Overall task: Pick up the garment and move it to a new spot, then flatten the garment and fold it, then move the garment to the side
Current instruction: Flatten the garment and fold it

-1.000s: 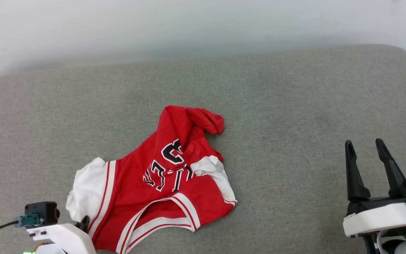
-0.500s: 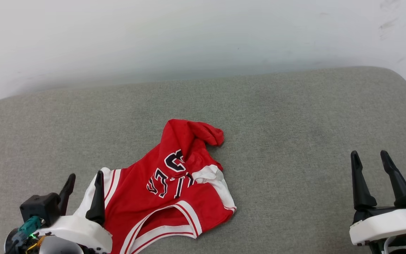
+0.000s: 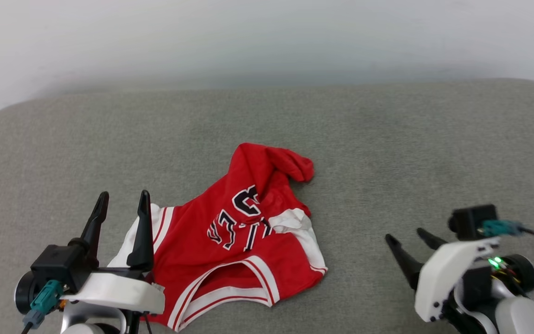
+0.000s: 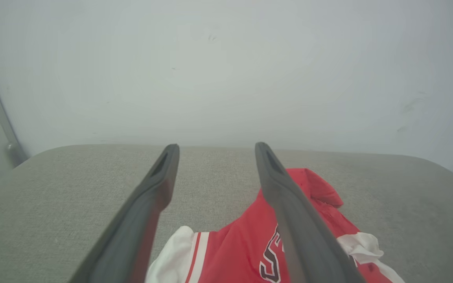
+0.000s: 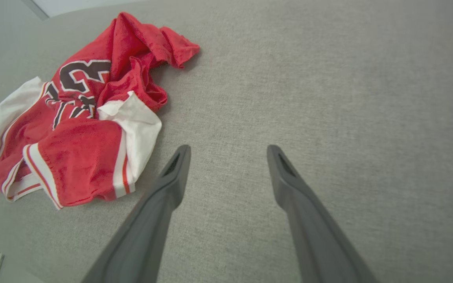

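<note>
**A:** Start close in. How does the left tool stand?

**B:** The left tool [image 3: 124, 193] has its two dark fingers spread apart with nothing between them, tips pointing away from the robot.

**A:** And the garment?

**B:** The garment [image 3: 230, 250] lies crumpled on the grey fabric-covered worktop [image 3: 410, 139], just to that tool's right. Its white sleeve [image 4: 171, 255] shows low between the two fingers in the left wrist view, and the right-hand finger crosses in front of the red cloth. I cannot tell whether that finger touches the cloth.

**A:** The other side?

**B:** The right tool [image 3: 405, 234] also has its fingers parted and empty. It hangs over bare worktop, with the fingers slanting towards the garment. The cloth lies off to its left, apart from it. The nearest part to it is the other white sleeve with red-and-white striped trim.

**A:** Further out?

**B:** Beyond the left tool's fingertips and to their right, black white-edged lettering [image 3: 239, 218] runs across the red front. Past that, the far end of the cloth is twisted into a red bunch [image 3: 295, 164]. Beyond both tools the worktop runs on to its rounded far edge, with a pale wall [image 3: 267, 37] behind it.
</note>
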You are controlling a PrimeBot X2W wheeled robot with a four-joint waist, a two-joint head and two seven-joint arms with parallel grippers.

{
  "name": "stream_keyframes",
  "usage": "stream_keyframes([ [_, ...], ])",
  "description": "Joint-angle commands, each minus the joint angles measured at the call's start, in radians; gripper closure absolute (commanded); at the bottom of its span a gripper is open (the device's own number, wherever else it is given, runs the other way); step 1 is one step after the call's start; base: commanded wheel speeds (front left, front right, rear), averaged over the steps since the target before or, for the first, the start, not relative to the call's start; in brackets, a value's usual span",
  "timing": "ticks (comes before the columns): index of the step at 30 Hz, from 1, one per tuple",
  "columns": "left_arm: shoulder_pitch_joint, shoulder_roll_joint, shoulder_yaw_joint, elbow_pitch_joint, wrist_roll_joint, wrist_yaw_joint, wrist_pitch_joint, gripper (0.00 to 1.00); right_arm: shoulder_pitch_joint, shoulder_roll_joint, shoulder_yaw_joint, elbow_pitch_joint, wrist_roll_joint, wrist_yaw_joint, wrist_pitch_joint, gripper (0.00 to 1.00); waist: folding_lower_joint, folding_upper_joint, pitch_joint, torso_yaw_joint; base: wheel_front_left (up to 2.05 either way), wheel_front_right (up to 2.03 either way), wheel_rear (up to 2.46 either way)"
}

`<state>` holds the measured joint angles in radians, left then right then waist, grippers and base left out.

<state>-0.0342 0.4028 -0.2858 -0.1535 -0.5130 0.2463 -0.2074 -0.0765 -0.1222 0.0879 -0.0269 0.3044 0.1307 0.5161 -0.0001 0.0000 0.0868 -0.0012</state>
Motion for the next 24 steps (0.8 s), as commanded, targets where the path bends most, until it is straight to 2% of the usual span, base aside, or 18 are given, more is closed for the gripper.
stream_keyframes([
  [1,-0.016,-0.001,-0.001,-0.005,0.007,0.000,-0.008,0.00,-0.022,-0.005,0.017,0.006,0.013,0.000,0.023,0.00,0.0001,0.0000,0.022,0.022,0.00,0.00,0.00],
  [5,-0.038,-0.011,-0.013,-0.003,0.015,-0.005,-0.014,0.00,-0.104,-0.039,0.135,0.046,0.072,0.000,0.146,0.00,0.0001,0.0000,0.054,0.057,0.00,0.00,0.00],
  [6,-0.052,-0.018,-0.017,0.008,0.016,-0.011,-0.020,0.00,-0.170,-0.060,0.223,0.093,0.105,0.000,0.192,0.00,0.0001,0.0000,0.077,0.075,0.00,0.00,0.00],
  [13,-0.078,-0.034,-0.026,0.034,0.013,-0.026,-0.032,0.00,-0.292,-0.069,0.374,0.260,0.153,0.000,0.201,0.00,0.0001,0.0000,0.116,0.100,0.00,0.00,0.00],
  [20,-0.090,-0.040,-0.031,0.052,0.014,-0.033,-0.037,0.00,-0.310,-0.052,0.473,0.447,0.183,0.000,0.212,0.00,0.0001,0.0000,0.129,0.102,0.00,0.00,0.00],
  [21,-0.091,-0.040,-0.032,0.053,0.013,-0.034,-0.037,0.00,-0.311,-0.048,0.483,0.466,0.189,0.000,0.209,0.55,0.0001,0.0000,0.130,0.102,0.00,0.00,0.00],
  [22,-0.091,-0.040,-0.033,0.055,0.013,-0.033,-0.038,0.00,-0.315,-0.044,0.491,0.479,0.194,0.000,0.202,1.00,0.0001,0.0000,0.130,0.101,0.00,0.00,0.00],
  [24,-0.092,-0.039,-0.033,0.060,0.012,-0.034,-0.038,0.00,-0.329,-0.039,0.496,0.491,0.204,0.000,0.181,1.00,0.0001,0.0000,0.125,0.097,0.00,0.00,0.00],
])
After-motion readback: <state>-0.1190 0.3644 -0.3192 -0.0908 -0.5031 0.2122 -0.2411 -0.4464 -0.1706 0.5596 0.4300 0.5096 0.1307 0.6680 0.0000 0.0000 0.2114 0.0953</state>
